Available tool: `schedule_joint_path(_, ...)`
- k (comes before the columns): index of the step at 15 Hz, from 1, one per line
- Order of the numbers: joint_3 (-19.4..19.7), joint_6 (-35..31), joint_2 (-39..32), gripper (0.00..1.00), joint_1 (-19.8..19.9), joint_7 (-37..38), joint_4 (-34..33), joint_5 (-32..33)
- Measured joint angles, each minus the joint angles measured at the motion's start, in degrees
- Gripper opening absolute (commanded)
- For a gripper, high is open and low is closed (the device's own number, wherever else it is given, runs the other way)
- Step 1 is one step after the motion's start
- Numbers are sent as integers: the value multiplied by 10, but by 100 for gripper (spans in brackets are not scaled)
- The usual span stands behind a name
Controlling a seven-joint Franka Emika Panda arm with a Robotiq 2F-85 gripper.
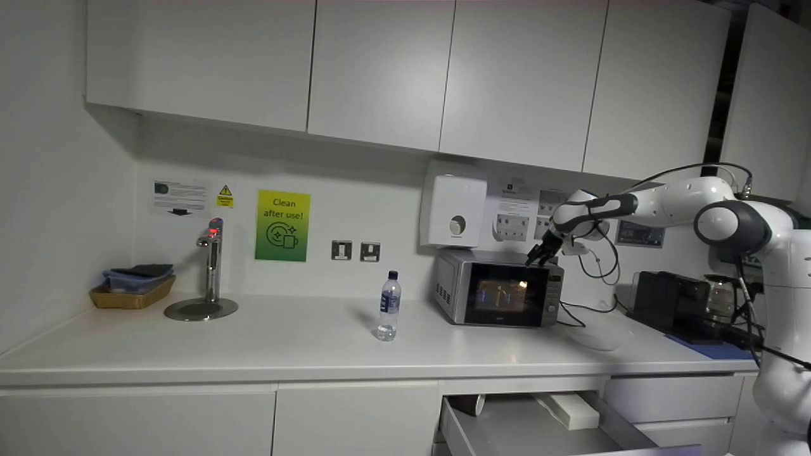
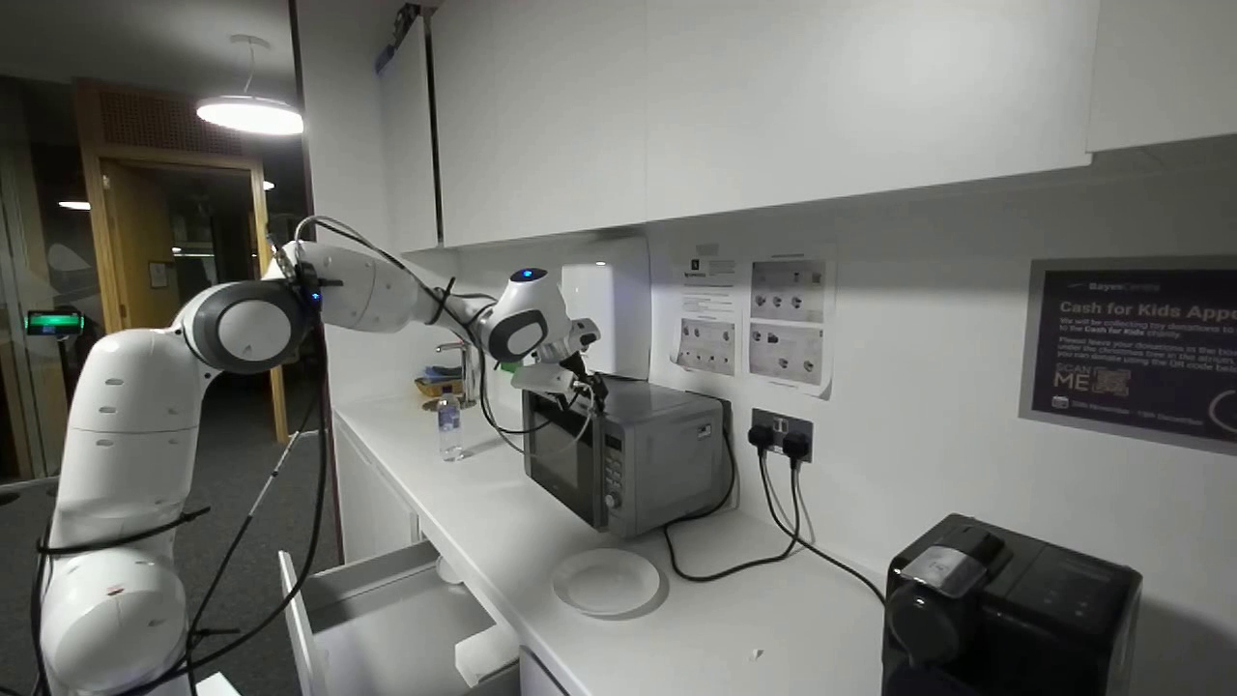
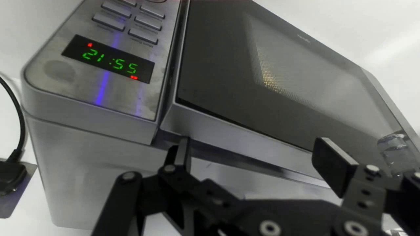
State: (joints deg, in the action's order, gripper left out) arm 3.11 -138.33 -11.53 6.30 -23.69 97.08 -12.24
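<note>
My gripper [image 3: 254, 150] is open, with nothing between its two black fingers. It is at the top front edge of a silver microwave [image 3: 98, 147], near the top of the dark door [image 3: 223, 65]. In the wrist view the fingers overlap the door's edge; I cannot tell whether they touch it. A strip shows between door edge and body, and I cannot tell whether the door is ajar. The green display [image 3: 108, 59] reads 21:55. In both exterior views the gripper [image 1: 538, 254] [image 2: 589, 391] points down at the microwave [image 1: 453, 282] [image 2: 667, 454].
A clear water bottle [image 1: 389, 313] stands left of the microwave. A white plate [image 2: 606, 582] lies on the counter beside it. An open drawer [image 2: 387, 628] below holds a white box [image 1: 575, 411] and a dark cup [image 1: 467, 404]. A black coffee machine [image 2: 1005, 619] and cables [image 2: 715, 578] are nearby.
</note>
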Motion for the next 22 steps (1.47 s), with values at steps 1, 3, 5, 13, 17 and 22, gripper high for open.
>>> schedule_joint_path(1, 0, -1, 0, 100, 1, -7, 2, -2)
schedule_joint_path(3, 0, -2, 0, 100, 2, -20, 5, -4)
schedule_joint_path(5, -2, -2, 0, 100, 5, -25, 6, -8)
schedule_joint_path(13, -5, 12, 1, 100, 6, -25, 6, -10)
schedule_joint_path(17, -11, 54, 2, 100, 6, -25, 8, -10)
schedule_joint_path(22, -19, 84, 2, 100, 5, -25, 12, -10)
